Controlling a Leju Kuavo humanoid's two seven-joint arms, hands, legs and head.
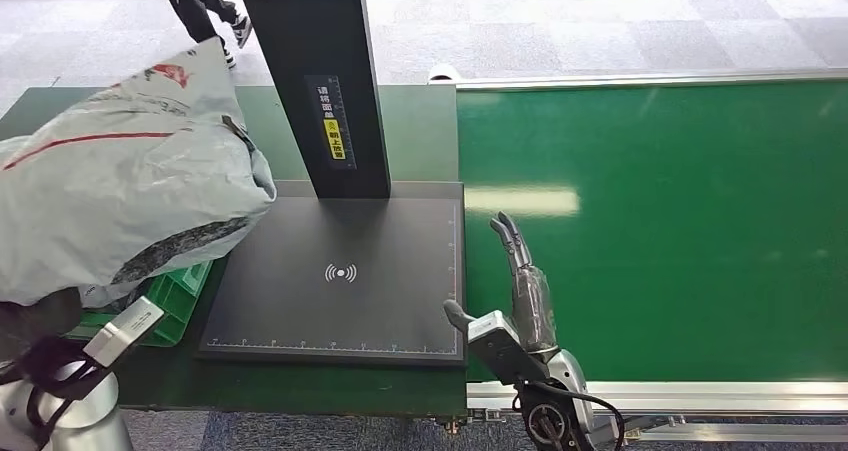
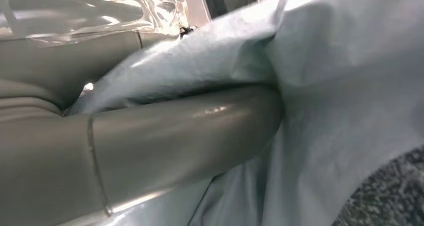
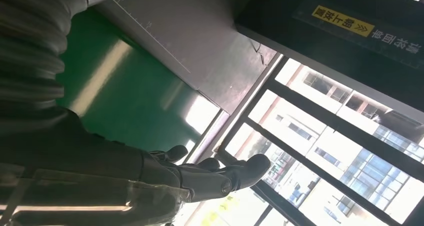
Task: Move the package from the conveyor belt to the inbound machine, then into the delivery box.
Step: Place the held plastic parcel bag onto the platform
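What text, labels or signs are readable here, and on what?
Black post of the inbound machine: a vertical label of Chinese characters with a yellow tag; it reads 请将面单朝上放置 (please place the waybill face up).
Scanner pad: a wireless-wave symbol, no words; ruler ticks along its edges, numbers unreadable.
Grey package: a red printed mark, not legible.
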